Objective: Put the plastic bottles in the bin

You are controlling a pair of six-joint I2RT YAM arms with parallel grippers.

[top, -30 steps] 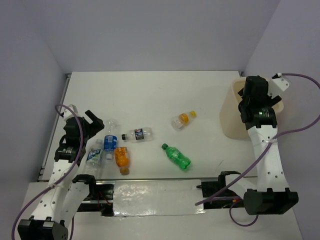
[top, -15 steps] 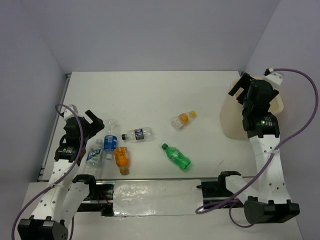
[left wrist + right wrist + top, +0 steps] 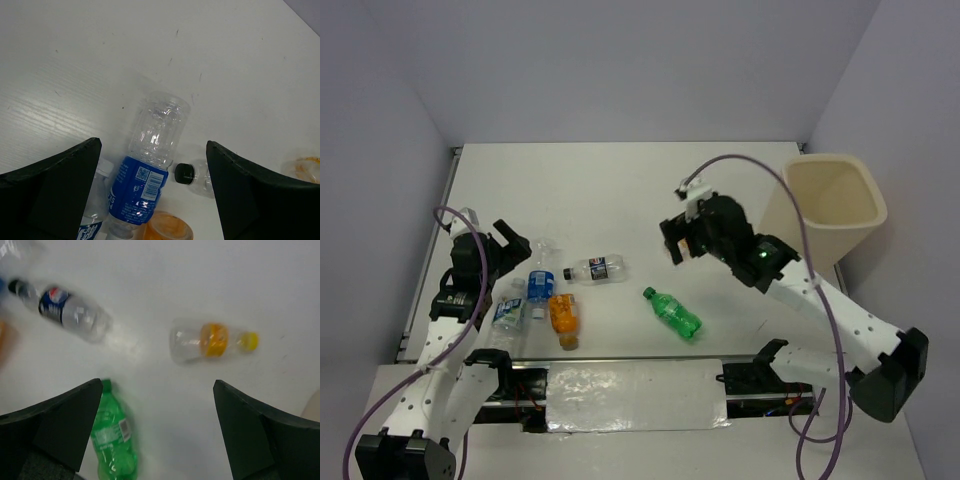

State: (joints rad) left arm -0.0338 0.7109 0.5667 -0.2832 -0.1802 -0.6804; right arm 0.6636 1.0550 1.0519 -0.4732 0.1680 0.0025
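— What has moved in the last second?
— The right arm (image 3: 820, 300) has swung away from above the bin (image 3: 782, 215) and now reaches out over the middle of the worktop (image 3: 620, 190). The left arm (image 3: 450, 310) has stayed where it was.
— How do the right jaws stand?
— Spread wide, gripping nothing. The right wrist view shows them above a clear bottle with an orange label (image 3: 210, 342) and a yellow cap, lying on its side. The green bottle (image 3: 672, 312) lies nearer the arm bases, apart from it.
— And the left jaws?
— Also wide and empty, hanging over a blue-labelled bottle (image 3: 150, 175).
— Where are the other bottles?
— All flat on the worktop, at its left. A dark-labelled bottle (image 3: 594, 269) lies with its black cap just beside the blue-labelled one. An orange bottle (image 3: 562, 316) and another clear bottle (image 3: 508, 310) lie close by, towards the bases.
— The bin?
— Upright at the worktop's right side, well apart from that cluster.
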